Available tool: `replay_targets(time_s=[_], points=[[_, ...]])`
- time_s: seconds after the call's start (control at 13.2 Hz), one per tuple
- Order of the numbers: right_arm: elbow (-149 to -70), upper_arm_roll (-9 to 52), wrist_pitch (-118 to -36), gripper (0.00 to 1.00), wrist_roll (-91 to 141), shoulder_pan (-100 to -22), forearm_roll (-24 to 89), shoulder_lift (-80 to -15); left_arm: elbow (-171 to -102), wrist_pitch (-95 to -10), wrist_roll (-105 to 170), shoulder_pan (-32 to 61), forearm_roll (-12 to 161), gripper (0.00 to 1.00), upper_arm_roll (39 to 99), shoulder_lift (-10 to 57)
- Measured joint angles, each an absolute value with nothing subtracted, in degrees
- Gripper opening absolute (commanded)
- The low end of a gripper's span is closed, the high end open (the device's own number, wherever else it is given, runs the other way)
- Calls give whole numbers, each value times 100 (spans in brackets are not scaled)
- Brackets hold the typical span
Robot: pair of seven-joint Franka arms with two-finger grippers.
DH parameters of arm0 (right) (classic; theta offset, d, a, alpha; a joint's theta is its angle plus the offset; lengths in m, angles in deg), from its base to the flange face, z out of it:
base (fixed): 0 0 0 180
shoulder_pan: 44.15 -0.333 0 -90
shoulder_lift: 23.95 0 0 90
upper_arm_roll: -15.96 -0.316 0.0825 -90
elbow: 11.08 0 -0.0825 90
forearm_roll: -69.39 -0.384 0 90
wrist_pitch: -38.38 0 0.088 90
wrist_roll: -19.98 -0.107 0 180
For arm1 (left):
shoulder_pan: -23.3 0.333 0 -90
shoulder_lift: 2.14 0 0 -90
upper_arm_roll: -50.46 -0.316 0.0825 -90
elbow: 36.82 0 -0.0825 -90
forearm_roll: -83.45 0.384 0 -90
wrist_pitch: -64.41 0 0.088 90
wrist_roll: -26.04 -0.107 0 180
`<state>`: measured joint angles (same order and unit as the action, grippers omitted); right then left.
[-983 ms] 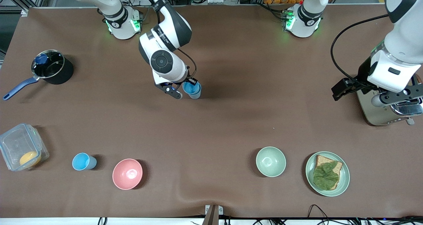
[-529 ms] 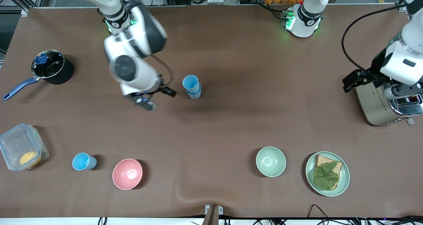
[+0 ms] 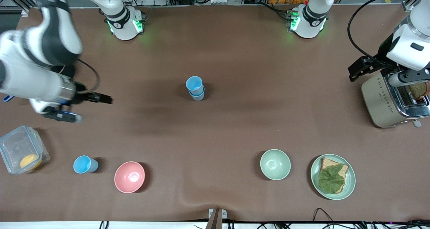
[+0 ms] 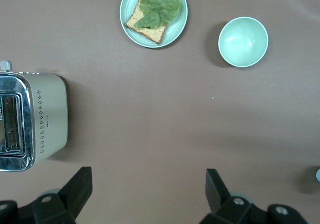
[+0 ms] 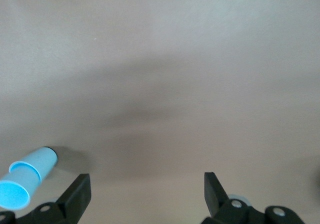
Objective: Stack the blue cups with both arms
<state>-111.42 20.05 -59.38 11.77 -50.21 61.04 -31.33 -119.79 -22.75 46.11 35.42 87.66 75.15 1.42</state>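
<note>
We read the stack as done: the blue cups (image 3: pixel 195 88) sit nested mid-table, sky blue one in the paler one, upright, touching nothing else; they also show in the right wrist view (image 5: pixel 26 179). The step in hand looks like retreat, so we'd keep both arms high and well apart from the stack, no sweep over it. Right gripper (image 3: pixel 80 107) is over bare table near the right arm's end, fingers spread wide, nothing held. Left gripper (image 4: pixel 150 194) hangs wide and empty by the toaster (image 3: pixel 393 101) at the left arm's end. Containers: clear lidded box (image 3: pixel 20 149) w/ something orange inside; pink bowl (image 3: pixel 129 177) and pale green bowl (image 3: pixel 275 164) look empty; plate (image 3: pixel 333 177) near the front edge w/ bread and a green leaf; third blue cup (image 3: pixel 85 164) empty.
</note>
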Motion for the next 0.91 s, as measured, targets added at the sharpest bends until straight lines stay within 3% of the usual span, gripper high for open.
replay_targets(time_s=[0.45, 0.91], points=[[-10616, 1689, -4843, 100, 2131, -4716, 6821, -2307, -12023, -2307, 4553, 3398, 8610, 100, 7502, 132], [-10281, 1550, -4766, 100, 2828, -4049, 6825, -2303, -12023, -2308, 4421, 1397, 8597, 100, 5310, 111]])
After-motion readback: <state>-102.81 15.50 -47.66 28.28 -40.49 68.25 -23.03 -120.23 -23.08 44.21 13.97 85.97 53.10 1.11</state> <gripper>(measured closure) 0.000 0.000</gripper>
